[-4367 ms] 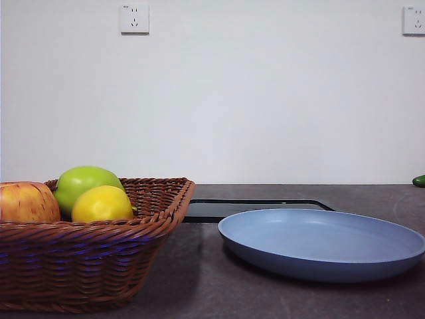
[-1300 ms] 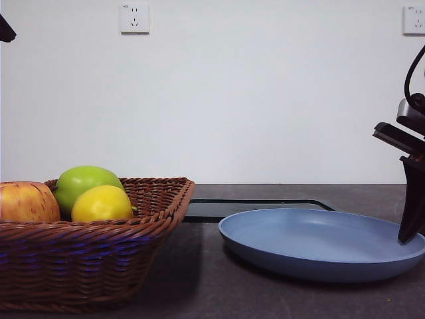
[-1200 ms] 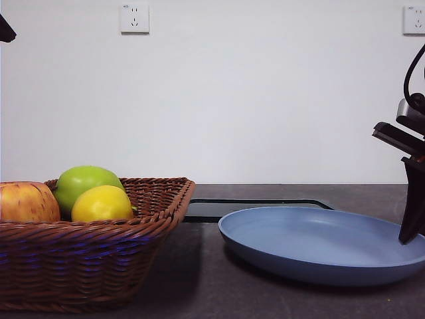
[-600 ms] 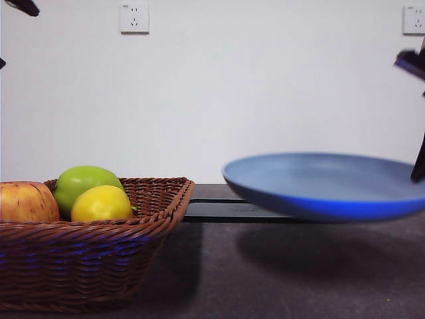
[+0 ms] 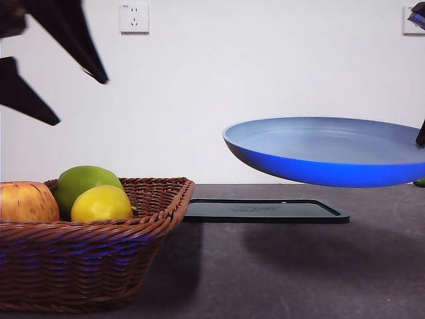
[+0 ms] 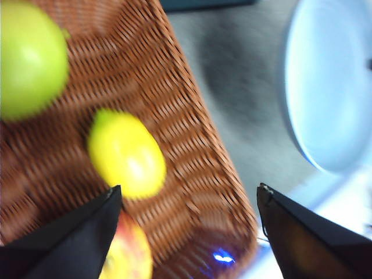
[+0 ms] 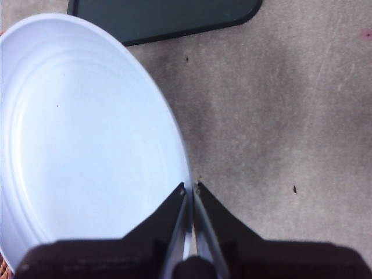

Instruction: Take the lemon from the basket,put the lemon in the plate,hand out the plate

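Aloft, plate (image 5: 325, 156) in right pincer (image 7: 189, 189) — left pincer (image 6: 186, 200) seemingly wide above lemon (image 6: 127, 154).

Lemon (image 5: 101, 204) yellow, oval, lying in my wicker basket (image 5: 99, 249) beside the apples. Plate (image 5: 329, 151) light blue inside, deeper blue outside, airborne, roughly level, rim pinched in my right gripper (image 7: 190, 187).

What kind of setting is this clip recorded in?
Probably an indoor lab or test bench, not a real kitchen: a bare white wall with plain power sockets, a dark grey tabletop, and staged props only, a wicker basket of fruit and a black tray.
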### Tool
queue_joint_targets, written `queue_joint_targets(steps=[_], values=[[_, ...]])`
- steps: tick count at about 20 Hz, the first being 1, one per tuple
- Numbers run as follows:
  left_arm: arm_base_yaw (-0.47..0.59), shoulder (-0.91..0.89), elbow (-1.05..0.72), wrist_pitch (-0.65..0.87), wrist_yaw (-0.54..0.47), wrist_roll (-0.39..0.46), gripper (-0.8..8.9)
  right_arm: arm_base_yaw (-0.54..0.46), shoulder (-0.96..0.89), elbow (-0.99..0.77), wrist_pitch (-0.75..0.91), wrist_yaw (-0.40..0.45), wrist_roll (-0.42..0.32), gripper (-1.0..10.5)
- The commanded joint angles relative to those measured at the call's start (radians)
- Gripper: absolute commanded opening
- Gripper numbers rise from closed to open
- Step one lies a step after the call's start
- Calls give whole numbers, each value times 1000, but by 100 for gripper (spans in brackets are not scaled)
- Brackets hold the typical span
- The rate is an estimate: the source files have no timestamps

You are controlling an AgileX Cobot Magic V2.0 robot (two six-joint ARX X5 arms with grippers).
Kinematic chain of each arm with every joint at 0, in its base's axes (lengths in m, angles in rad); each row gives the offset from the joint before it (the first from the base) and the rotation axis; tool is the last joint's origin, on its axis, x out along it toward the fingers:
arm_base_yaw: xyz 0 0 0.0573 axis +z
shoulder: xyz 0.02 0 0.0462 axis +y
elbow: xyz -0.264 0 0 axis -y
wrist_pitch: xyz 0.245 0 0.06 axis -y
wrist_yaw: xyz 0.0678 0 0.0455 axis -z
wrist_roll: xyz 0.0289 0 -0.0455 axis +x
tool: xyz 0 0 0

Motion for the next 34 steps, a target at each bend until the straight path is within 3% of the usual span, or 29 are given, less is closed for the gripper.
queue_joint_targets(steps=[1, 6, 17, 22, 25, 27, 31, 34], values=[[-53, 96, 87, -52, -98, -3, 406, 2, 5, 20, 10, -4, 8, 3], [-123, 317, 215, -187, -269, -3, 406, 2, 5, 20, 10, -5, 6, 3], [-136, 570, 230, -43, -309, -48, 406, 2, 5, 20, 8, -5, 5, 3], [-143, 598, 230, -58, -286, -47, 391, 2, 5, 20, 8, -4, 5, 3], [-143, 598, 230, -66, -286, -48, 188, 2, 5, 20, 8, -4, 5, 3], [-143, 597, 233, -66, -286, -47, 153, 2, 5, 20, 9, -2, 5, 3], [-143, 581, 347, -122, -141, -22, 153, 2, 13, 20, 14, 11, 6, 3], [-166, 544, 518, -199, -67, 6, 153, 2, 60, 20, 18, 82, 6, 3]])
